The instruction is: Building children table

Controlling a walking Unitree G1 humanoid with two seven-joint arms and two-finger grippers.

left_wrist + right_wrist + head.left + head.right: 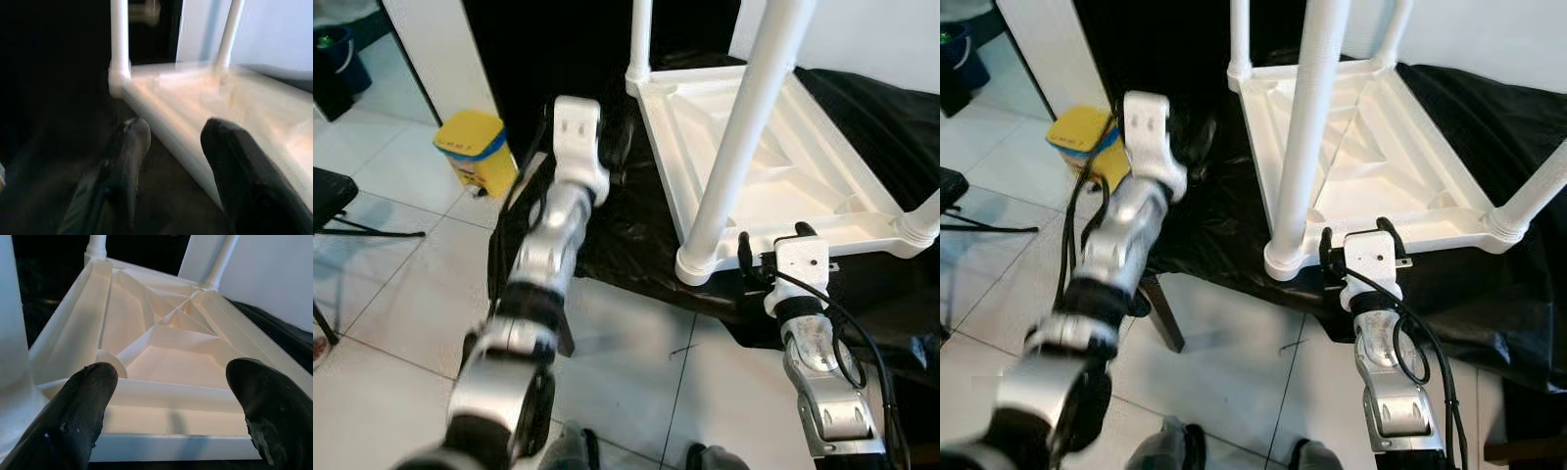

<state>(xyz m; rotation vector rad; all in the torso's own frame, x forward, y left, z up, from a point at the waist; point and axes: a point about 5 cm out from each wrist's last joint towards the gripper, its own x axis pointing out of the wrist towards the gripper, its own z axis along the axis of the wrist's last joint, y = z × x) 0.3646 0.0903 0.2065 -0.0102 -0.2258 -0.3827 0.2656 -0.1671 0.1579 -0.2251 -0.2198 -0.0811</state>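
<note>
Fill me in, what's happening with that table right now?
The white children's table lies upside down on a black sheet, legs screwed in and pointing up. The right gripper is open, facing the table's near edge beside the near leg. The left gripper, also open, is by the table's left side. Neither holds anything.

The table (783, 166) lies upside down on a sheet (626, 235), upper right of the frame, legs up. A bin (475, 147) stands at upper left. The left arm (553, 225) reaches between bin and table.
</note>
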